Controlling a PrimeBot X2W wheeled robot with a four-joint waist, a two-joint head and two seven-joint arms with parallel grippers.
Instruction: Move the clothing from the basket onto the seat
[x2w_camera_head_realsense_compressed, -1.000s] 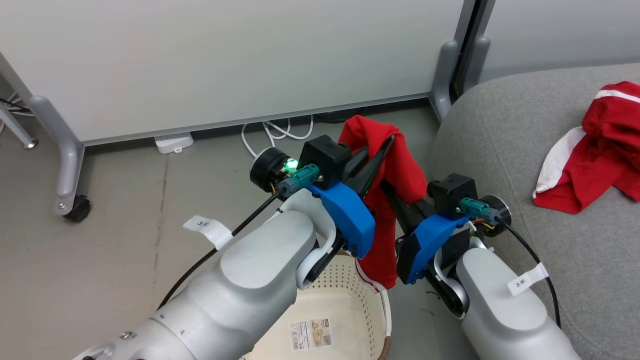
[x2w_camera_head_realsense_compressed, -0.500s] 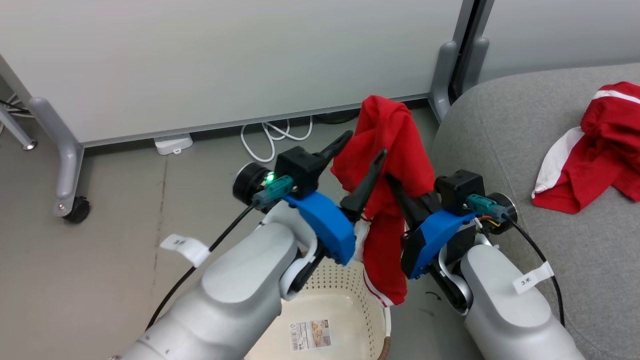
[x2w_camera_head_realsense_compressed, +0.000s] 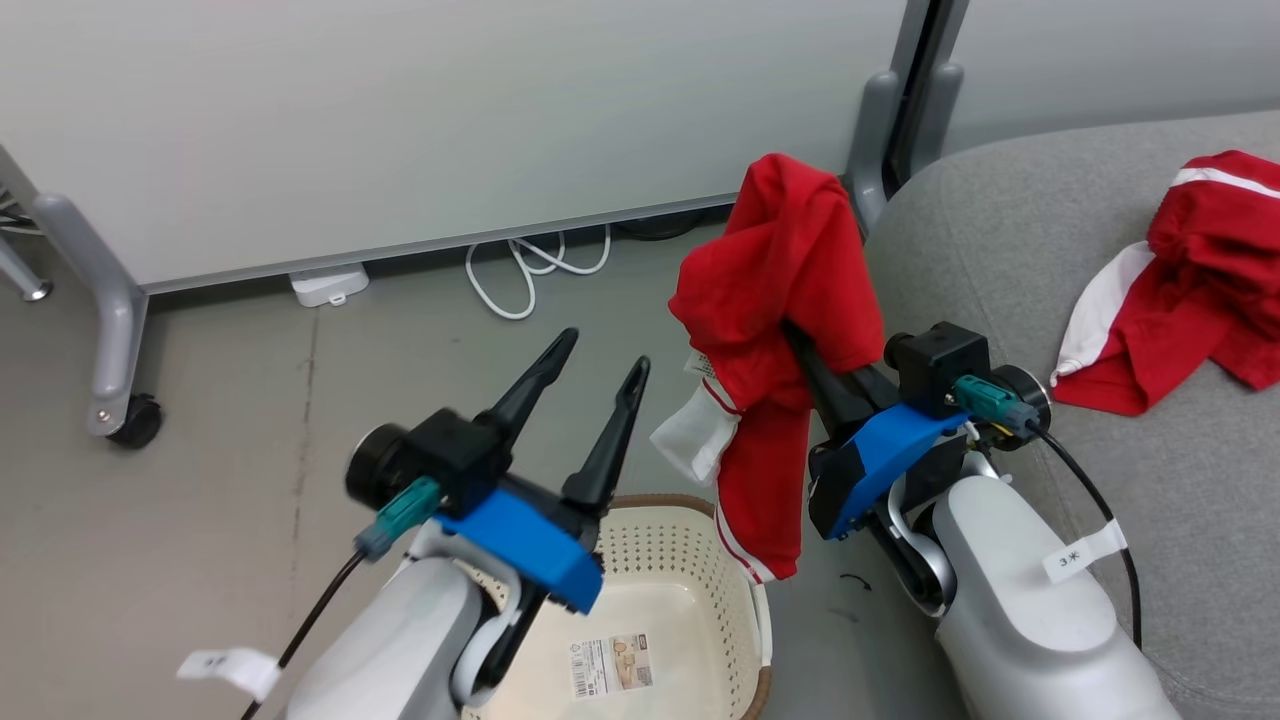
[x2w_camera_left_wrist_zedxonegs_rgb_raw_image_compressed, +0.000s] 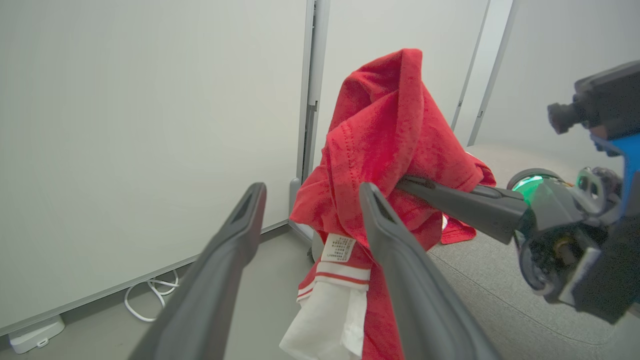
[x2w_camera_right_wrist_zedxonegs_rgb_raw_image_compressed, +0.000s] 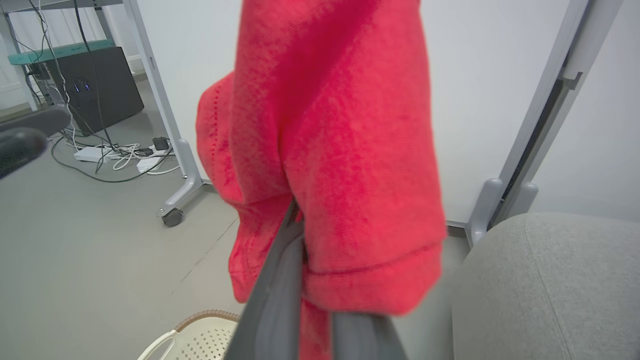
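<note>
Soft matt cloth garment (x2w_camera_head_realsense_compressed: 790, 260); perforated plastic basket (x2w_camera_head_realsense_compressed: 690, 548)

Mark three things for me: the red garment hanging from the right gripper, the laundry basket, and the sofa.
held garment (x2w_camera_head_realsense_compressed: 790, 260), head view, on its bunched upper fold.
basket (x2w_camera_head_realsense_compressed: 665, 545), head view, on its perforated far wall.
sofa (x2w_camera_head_realsense_compressed: 1000, 250), head view, on bare grey upholstery near its rounded corner.

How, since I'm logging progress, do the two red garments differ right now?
The held garment hangs bunched from the shut right gripper above the floor; the other garment lies on the sofa. The held garment droops in a long fold; the other garment sits crumpled in a low heap. Both are red with white trim.
</note>
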